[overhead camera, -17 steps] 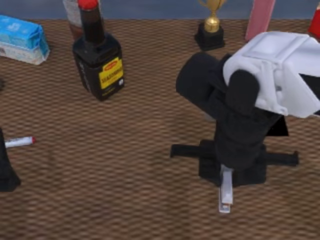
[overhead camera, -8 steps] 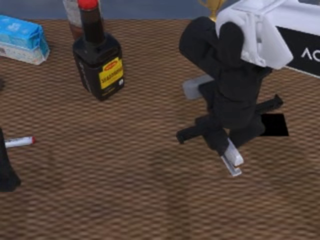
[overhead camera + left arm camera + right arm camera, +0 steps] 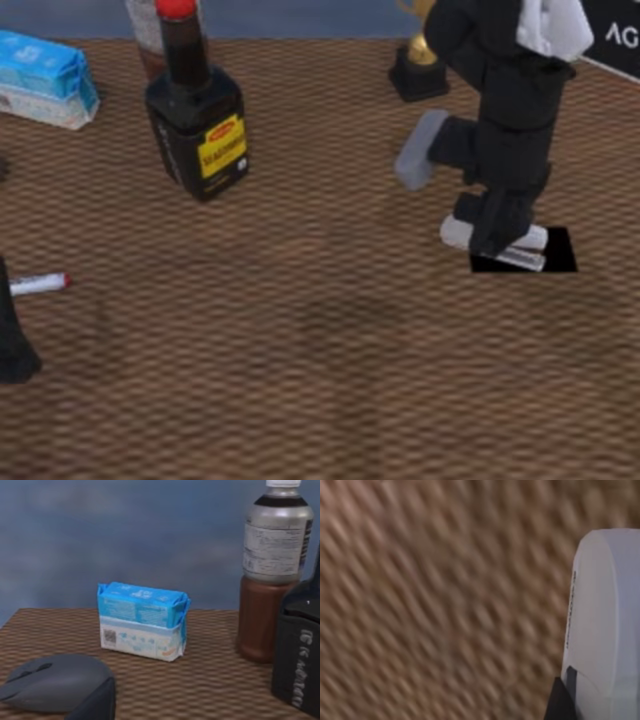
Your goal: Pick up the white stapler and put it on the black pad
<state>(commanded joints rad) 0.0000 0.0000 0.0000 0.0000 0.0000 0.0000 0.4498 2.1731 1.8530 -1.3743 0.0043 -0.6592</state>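
My right gripper (image 3: 497,240) is shut on the white stapler (image 3: 456,232), a slim white-grey bar lying crosswise in the top view. The stapler's right end overlaps the left part of the black pad (image 3: 560,256), a flat black rectangle at the right of the table. I cannot tell whether the stapler touches the pad. In the right wrist view the white stapler (image 3: 605,625) fills the edge of the picture, with a dark fingertip (image 3: 560,704) against it. My left gripper (image 3: 10,340) is parked at the table's left edge.
A dark sauce bottle (image 3: 196,125) stands at the back left, with a blue tissue pack (image 3: 45,75) beside it. A red-capped marker (image 3: 38,283) lies near the left edge. A trophy (image 3: 420,65) stands behind the pad. A grey mouse (image 3: 50,680) shows in the left wrist view.
My right gripper has carried the stapler from the table's front toward the back right and turned it crosswise, ending over the black pad. The left arm has not moved.
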